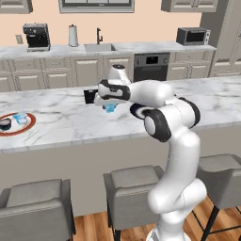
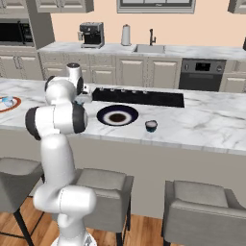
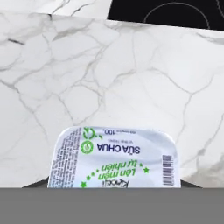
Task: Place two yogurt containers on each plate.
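Note:
My gripper [image 1: 108, 104] reaches out over the marble island counter and is shut on a light blue yogurt container [image 1: 110, 108]. In the hand view this container's white foil lid with green print [image 3: 114, 156] sits between the fingers, low over the marble. The red-rimmed plate [image 1: 29, 125] lies at the far left and holds a light blue container [image 1: 20, 117] and a dark one [image 1: 4, 124]. To the right of the arm lies the dark plate [image 2: 103, 115]. A dark navy container [image 2: 151, 126] stands on the counter just right of it.
A black cooktop [image 2: 139, 97] is set into the island behind the dark plate, and its corner shows in the hand view [image 3: 175, 13]. Grey stools [image 1: 134, 188] stand along the island's near side. The back counter carries a coffee machine [image 1: 36, 36] and a sink [image 1: 100, 47].

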Controlling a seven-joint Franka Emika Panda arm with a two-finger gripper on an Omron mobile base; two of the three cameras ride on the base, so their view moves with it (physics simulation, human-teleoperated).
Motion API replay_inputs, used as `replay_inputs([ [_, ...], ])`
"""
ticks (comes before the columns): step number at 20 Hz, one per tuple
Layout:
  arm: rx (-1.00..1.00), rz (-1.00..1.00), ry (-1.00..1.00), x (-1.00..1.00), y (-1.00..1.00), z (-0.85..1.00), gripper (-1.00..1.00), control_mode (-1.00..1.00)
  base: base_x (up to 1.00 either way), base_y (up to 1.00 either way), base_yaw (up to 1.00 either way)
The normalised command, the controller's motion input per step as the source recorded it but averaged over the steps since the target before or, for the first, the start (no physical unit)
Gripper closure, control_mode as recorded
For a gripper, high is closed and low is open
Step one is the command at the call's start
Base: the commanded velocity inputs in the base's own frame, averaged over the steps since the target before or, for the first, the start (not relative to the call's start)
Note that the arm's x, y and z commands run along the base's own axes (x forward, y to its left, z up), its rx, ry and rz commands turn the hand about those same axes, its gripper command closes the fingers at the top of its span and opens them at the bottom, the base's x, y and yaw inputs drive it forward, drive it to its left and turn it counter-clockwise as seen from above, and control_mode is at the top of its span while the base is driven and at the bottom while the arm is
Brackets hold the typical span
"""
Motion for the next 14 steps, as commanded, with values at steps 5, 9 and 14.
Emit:
replay_inputs([
  [5,0.02,-0.08,-0.04,-0.50,-0.83,0.31,1.00,-1.00,0.00,0.00,0.00],
  [9,0.00,-0.08,-0.02,-0.17,-0.85,0.24,1.00,-1.00,0.00,0.00,0.00],
  [14,-0.09,-0.15,0.00,0.05,-0.74,0.04,1.00,-1.00,0.00,0.00,0.00],
])
